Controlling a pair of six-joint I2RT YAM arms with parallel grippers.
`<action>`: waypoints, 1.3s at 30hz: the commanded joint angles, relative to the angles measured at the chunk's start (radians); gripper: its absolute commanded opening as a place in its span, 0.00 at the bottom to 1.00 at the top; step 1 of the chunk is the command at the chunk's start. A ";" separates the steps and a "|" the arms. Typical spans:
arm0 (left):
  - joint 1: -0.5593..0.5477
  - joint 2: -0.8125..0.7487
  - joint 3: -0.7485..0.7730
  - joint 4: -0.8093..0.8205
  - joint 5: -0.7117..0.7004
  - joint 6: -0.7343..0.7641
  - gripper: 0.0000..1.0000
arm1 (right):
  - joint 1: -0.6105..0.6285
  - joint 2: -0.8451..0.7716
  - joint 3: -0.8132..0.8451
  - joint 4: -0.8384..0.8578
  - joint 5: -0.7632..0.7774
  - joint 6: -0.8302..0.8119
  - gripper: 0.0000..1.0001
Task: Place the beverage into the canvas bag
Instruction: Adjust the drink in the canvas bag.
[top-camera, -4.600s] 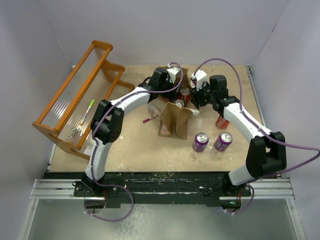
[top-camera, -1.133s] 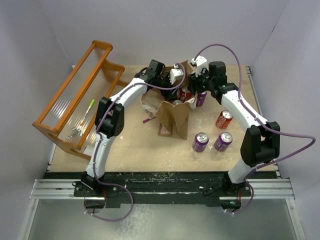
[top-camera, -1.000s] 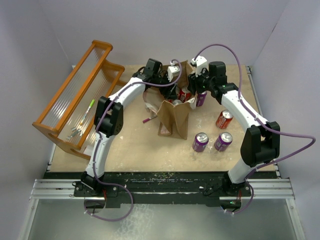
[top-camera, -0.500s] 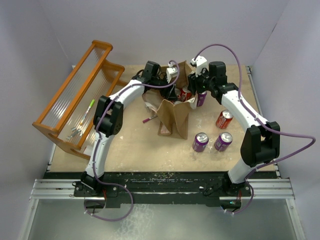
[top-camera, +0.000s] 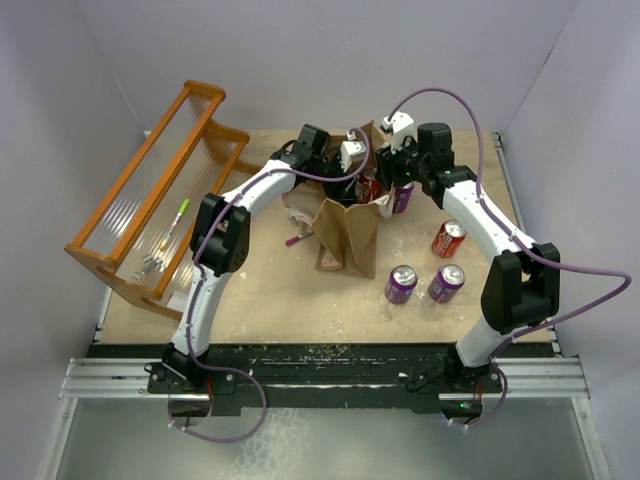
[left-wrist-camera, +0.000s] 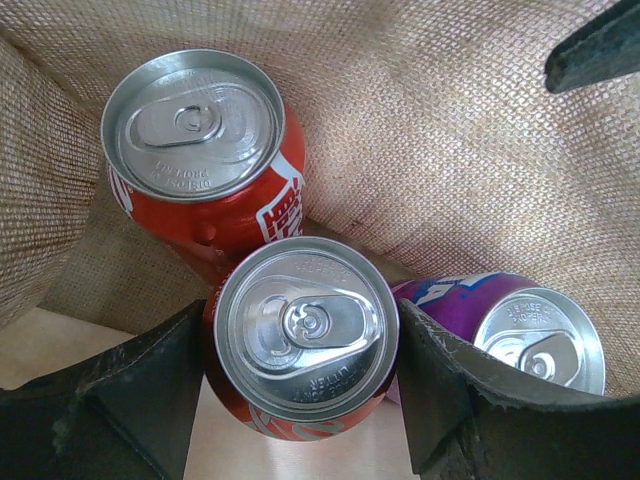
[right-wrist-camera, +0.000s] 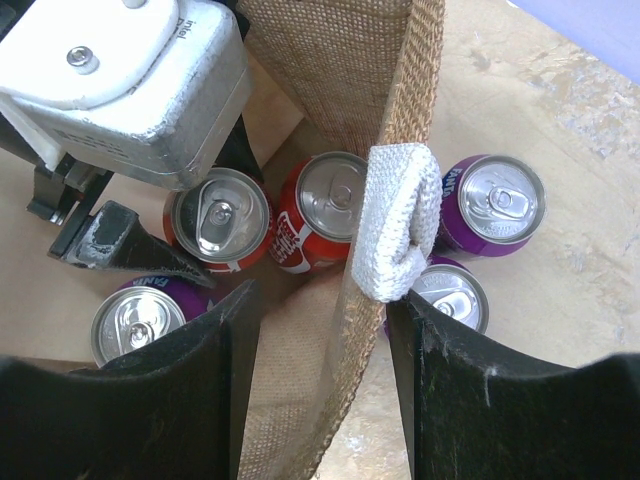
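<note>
Finds left gripper (left-wrist-camera: 300, 338) nudged slightly rightward, still clamped on red can (left-wrist-camera: 300, 320) at lower centre inside canvas bag (left-wrist-camera: 450, 150), and right gripper (right-wrist-camera: 320, 300) spread astride bag rim; judges only release outstanding.

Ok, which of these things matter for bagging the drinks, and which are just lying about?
Job: bag, red can in the left claw, right claw straddling the bag's rim, loose cans outside it.
Lying about: orange rack, pens on it, small pink thing beside the bag.
</note>
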 joint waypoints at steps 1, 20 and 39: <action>0.018 -0.033 0.036 -0.026 -0.054 0.059 0.46 | -0.007 -0.015 0.008 0.015 -0.001 -0.017 0.55; 0.016 -0.181 0.074 -0.070 -0.099 0.032 0.87 | -0.007 -0.032 0.013 0.018 -0.019 -0.028 0.55; 0.086 -0.482 -0.079 -0.051 -0.325 0.013 0.99 | -0.007 -0.015 0.110 -0.072 -0.056 -0.068 0.67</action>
